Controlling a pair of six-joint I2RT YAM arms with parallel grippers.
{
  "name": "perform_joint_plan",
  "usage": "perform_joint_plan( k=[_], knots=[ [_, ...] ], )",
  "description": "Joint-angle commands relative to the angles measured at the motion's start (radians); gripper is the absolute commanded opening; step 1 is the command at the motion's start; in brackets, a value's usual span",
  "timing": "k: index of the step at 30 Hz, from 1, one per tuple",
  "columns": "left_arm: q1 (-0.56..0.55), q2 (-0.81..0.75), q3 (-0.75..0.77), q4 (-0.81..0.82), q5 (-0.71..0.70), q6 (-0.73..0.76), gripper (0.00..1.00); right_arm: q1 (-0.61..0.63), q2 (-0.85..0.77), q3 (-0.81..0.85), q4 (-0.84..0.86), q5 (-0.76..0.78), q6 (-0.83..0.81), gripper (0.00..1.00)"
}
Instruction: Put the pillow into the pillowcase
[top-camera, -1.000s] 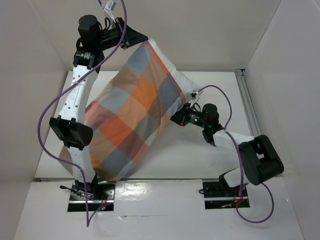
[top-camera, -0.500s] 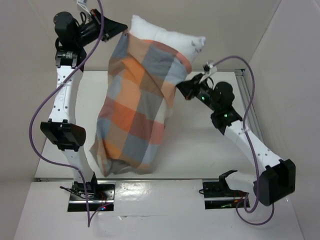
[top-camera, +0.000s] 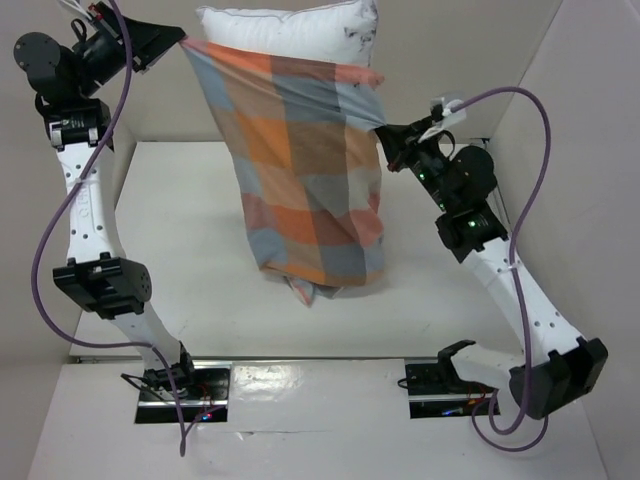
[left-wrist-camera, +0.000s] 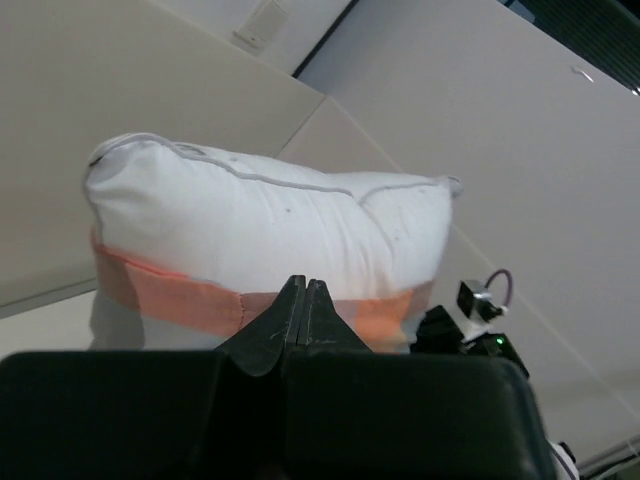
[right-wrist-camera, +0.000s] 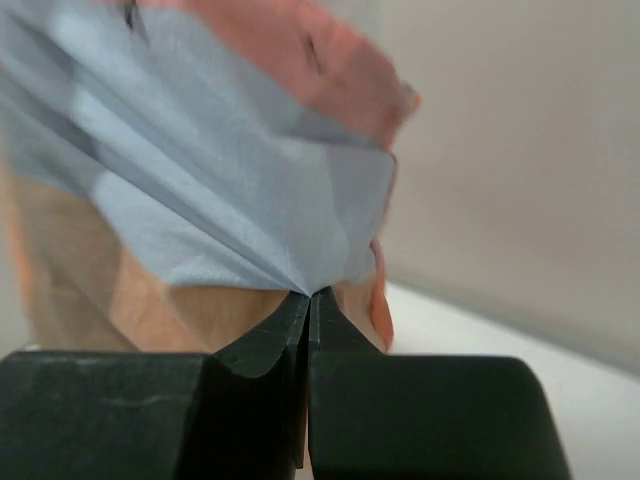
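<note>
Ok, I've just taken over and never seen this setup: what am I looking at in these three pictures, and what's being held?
These are two robot arms bolted at the near edge of a white table. The wide picture comes from a fixed camera above and behind them; the other two come from a camera on each wrist, looking along its own fingers. The left gripper and the right gripper are each shut on a top corner of the checked pillowcase, holding it up so it hangs over the table. The white pillow sits inside, its top end sticking out of the opening.
</note>
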Motion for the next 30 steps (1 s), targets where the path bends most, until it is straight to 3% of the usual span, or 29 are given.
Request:
perform_joint_plan(
  k=[1, 5, 6, 8, 10, 13, 17, 21, 22, 25, 28, 30],
  knots=[
    [0.018, -0.051, 0.038, 0.15, -0.031, -0.077, 0.0, -0.024, 0.107, -0.013, -0.049, 0.185, -0.045, 0.0],
    [0.018, 0.043, 0.164, 0.234, -0.022, -0.207, 0.0, -0.024, 0.267, 0.383, -0.052, 0.165, -0.078, 0.0],
    [0.018, 0.06, 0.191, 0.249, -0.022, -0.229, 0.0, -0.024, 0.305, 0.548, -0.039, 0.15, -0.078, 0.0],
    [0.018, 0.069, 0.241, 0.279, -0.022, -0.27, 0.0, -0.024, 0.305, 0.639, 0.013, 0.11, -0.069, 0.0],
    [0.03, 0.069, 0.25, 0.288, -0.031, -0.271, 0.0, -0.024, 0.234, 0.625, 0.136, 0.092, -0.054, 0.0],
    [0.048, 0.025, 0.23, 0.309, -0.04, -0.281, 0.0, -0.024, 0.119, 0.471, 0.266, 0.058, -0.029, 0.0],
    [0.058, 0.005, 0.248, 0.297, -0.064, -0.272, 0.0, -0.024, 0.075, 0.377, 0.258, 0.082, -0.029, 0.0],
    [0.067, 0.031, 0.34, 0.236, -0.143, -0.273, 0.0, -0.024, 0.224, 0.526, 0.178, 0.061, -0.055, 0.0],
    [0.079, 0.041, 0.353, 0.236, -0.143, -0.296, 0.0, -0.024, 0.271, 0.683, 0.141, 0.052, -0.055, 0.0],
    [0.12, 0.052, 0.334, 0.318, -0.13, -0.402, 0.0, -0.024, 0.378, 0.907, 0.05, -0.016, -0.055, 0.0],
    [0.143, -0.026, 0.232, 0.38, -0.079, -0.412, 0.0, -0.024, 0.278, 0.747, 0.19, -0.036, -0.046, 0.0],
    [0.134, -0.095, 0.129, 0.38, -0.056, -0.366, 0.0, -0.024, 0.182, 0.629, 0.18, -0.019, -0.057, 0.0]
  ],
)
